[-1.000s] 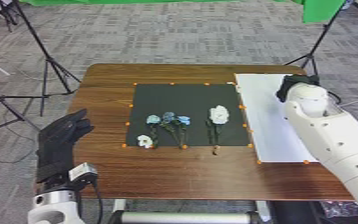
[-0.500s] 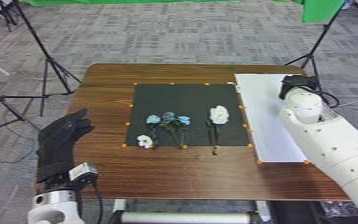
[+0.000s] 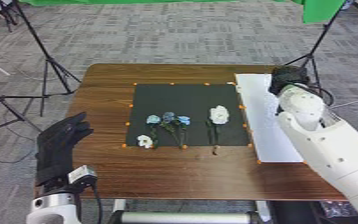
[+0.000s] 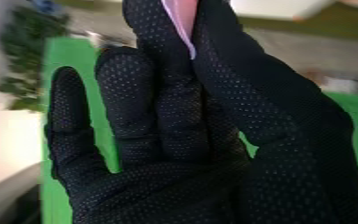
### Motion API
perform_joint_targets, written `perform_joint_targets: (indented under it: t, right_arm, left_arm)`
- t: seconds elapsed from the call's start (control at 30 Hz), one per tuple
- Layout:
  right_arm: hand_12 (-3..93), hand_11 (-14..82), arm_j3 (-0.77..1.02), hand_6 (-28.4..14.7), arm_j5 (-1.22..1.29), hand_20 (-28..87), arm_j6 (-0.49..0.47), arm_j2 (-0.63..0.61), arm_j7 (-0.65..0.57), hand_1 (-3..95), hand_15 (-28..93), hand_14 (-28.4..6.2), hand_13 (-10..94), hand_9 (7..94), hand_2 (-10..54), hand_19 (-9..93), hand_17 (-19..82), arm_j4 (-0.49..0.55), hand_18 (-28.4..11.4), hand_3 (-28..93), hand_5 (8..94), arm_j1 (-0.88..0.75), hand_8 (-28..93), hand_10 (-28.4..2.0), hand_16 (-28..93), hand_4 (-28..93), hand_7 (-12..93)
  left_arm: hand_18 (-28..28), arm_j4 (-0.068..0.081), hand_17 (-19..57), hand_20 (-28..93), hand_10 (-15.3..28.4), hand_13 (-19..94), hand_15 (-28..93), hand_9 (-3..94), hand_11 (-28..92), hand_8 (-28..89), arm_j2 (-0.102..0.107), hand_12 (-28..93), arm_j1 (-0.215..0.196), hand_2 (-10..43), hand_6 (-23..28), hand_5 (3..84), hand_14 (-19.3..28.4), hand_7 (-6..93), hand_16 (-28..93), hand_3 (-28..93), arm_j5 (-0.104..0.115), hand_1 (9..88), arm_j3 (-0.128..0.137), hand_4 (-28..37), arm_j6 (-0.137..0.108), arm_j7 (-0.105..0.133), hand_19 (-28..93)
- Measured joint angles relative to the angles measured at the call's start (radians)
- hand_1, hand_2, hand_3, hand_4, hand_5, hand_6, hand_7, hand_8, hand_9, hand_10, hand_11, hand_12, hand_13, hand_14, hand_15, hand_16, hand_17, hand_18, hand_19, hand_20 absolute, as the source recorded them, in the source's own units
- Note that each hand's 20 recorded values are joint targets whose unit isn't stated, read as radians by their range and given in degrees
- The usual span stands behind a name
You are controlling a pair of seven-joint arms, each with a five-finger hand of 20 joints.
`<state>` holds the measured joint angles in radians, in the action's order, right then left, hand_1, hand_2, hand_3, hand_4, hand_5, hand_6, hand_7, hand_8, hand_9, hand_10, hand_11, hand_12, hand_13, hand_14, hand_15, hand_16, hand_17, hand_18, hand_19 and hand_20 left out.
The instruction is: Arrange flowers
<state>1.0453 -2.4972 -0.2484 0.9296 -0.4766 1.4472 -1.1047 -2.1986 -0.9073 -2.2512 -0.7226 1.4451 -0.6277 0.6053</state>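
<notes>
One smooth pink thing (image 4: 184, 15) is sitting between the thumb (image 4: 255, 95) and a neighbouring finger of the right hand (image 3: 288, 76), as we are seeing in the right wrist view. That thumb and finger are pinching it near their tips, while we are seeing the other fingers (image 4: 122, 90) standing up beside them. In the head view, we are finding this hand near the far end of the white sheet (image 3: 273, 137), which is lying just beside the black mat (image 3: 184, 95).

On the mat, we are seeing three blue flowers (image 3: 168, 117) lying close together, with a small white flower (image 3: 145, 141) resting nearer us, to their left. A larger white flower (image 3: 219, 115) is lying apart to their right. Their stems are pointing towards us, and orange markers (image 3: 153, 146) are edging the mat.

Farther out, we are holding the left hand (image 3: 57, 146) at the left side of the wooden table (image 3: 184, 175), its fingers lying relaxed and partly curled.
</notes>
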Motion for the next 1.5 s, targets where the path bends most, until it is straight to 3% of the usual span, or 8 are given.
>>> perform_joint_targets:
  t: [0.23,0.43,0.73,1.5]
  right_arm:
    - [41.6,16.1,0.058,-1.3,-0.067,29,0.023,0.005,0.095,57.1,66,-6.4,61,89.3,-9.5,71,11,0.171,-25.2,78,80.8,-0.135,5,-5.6,43,-28,28]
    - [41.5,16.1,0.075,-1.2,-0.093,29,0.057,0.015,0.141,57.0,66,-6.2,61,89.3,-9.5,71,11,0.249,-25.2,78,80.8,-0.256,5,-5.6,43,-28,28]
    - [41.4,16.3,0.076,-1.2,-0.12,28,0.09,0.031,0.174,56.8,66,-6.3,61,89.3,-9.5,71,11,0.297,-25.4,78,80.8,-0.37,5,-5.5,43,-28,28]
    - [41.1,16.5,0.028,-1.6,-0.124,28,0.113,0.048,0.184,56.7,68,-7.2,61,89.5,-9.5,72,10,0.398,-26.8,79,81.0,-0.432,6,-5.8,42,-28,28]
  left_arm:
    - [24.0,0.0,-4.1,46,24.9,33,84,42.7,52,-10,0.008,13,0.0,5.1,17.1,53.3,28.4,19.9,-23,83,0.008,29.2,0.0,-14.4,-0.007,0.004,55]
    - [24.0,0.0,-4.1,46,24.9,33,84,42.7,52,-10,0.011,13,-0.001,4.9,17.0,53.3,28.4,19.9,-23,83,0.011,29.1,0.002,-14.3,-0.008,0.007,55]
    - [24.0,0.001,-4.1,46,24.9,33,84,42.7,52,-10,0.014,13,-0.001,5.0,17.1,53.3,28.4,19.9,-23,83,0.013,29.2,0.01,-14.5,-0.008,0.006,55]
    - [24.0,0.002,-4.1,46,24.9,33,84,42.8,52,-10,0.016,13,0.005,4.9,17.1,53.3,28.4,19.8,-23,83,0.011,29.2,0.012,-14.5,-0.007,-0.005,55]
